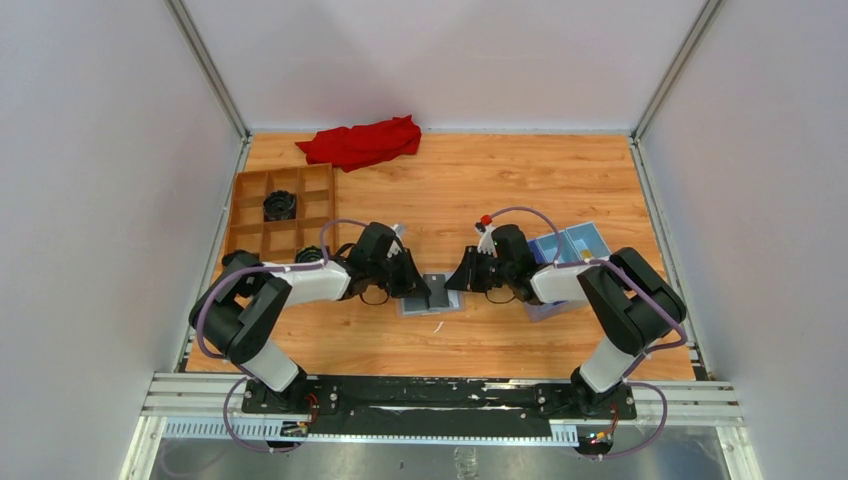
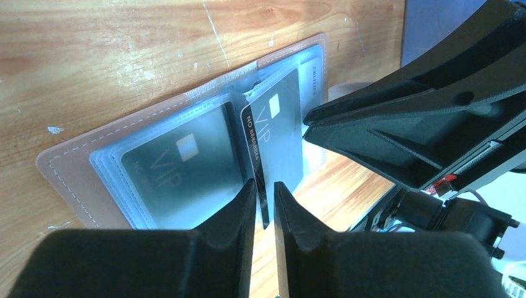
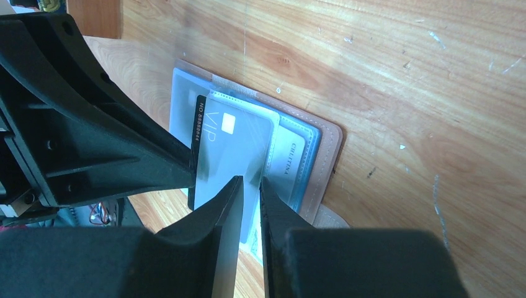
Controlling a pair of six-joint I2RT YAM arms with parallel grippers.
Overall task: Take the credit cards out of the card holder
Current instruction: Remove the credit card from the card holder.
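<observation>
The card holder (image 1: 432, 300) lies open on the wood between my two grippers, its tan-pink rim (image 2: 68, 180) framing clear sleeves. A dark VIP credit card (image 2: 180, 161) rests flat in one sleeve and a pale card (image 3: 291, 155) in another. One sleeve page is lifted, and a black credit card (image 2: 254, 155) pokes out of it on edge. My left gripper (image 2: 265, 194) is slightly open around that card's lower end. My right gripper (image 3: 251, 181) is slightly open around the lifted sleeve page. The two grippers nearly touch tip to tip in the top view.
A brown compartment tray (image 1: 250, 225) with black parts (image 1: 281, 205) in it stands at the left, a red cloth (image 1: 360, 142) lies at the back, and a blue box (image 1: 568, 245) sits under the right arm. White walls close in the table.
</observation>
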